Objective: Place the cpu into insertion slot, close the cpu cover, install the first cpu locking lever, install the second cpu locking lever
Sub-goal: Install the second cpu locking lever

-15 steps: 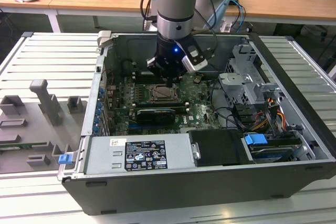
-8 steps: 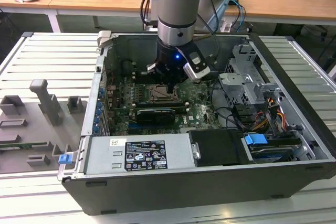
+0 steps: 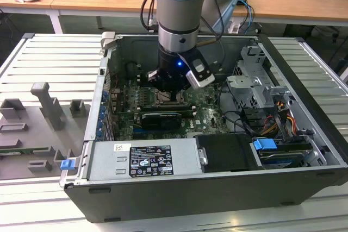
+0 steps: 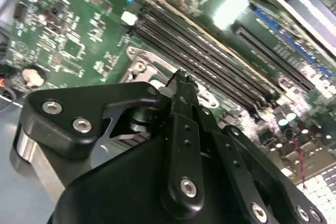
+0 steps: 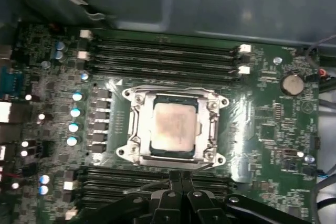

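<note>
Pale matte square cpu (image 5: 175, 128) seated, silver-grey cpu cover (image 5: 212, 124) framing it

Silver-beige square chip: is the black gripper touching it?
Apart. First wrist view: the black gripper ends at the silver-grey metal cover frame, short of the silver-beige square chip.

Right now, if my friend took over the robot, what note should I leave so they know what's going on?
The fingers are shut and hold nothing, with the tips at the edge of the slot.
The cpu lies flat in the slot.
The cover is down around the cpu.
Done: cpu placed, and the cover looks closed.
Left: the two levers. I can't tell if either is latched.
</note>
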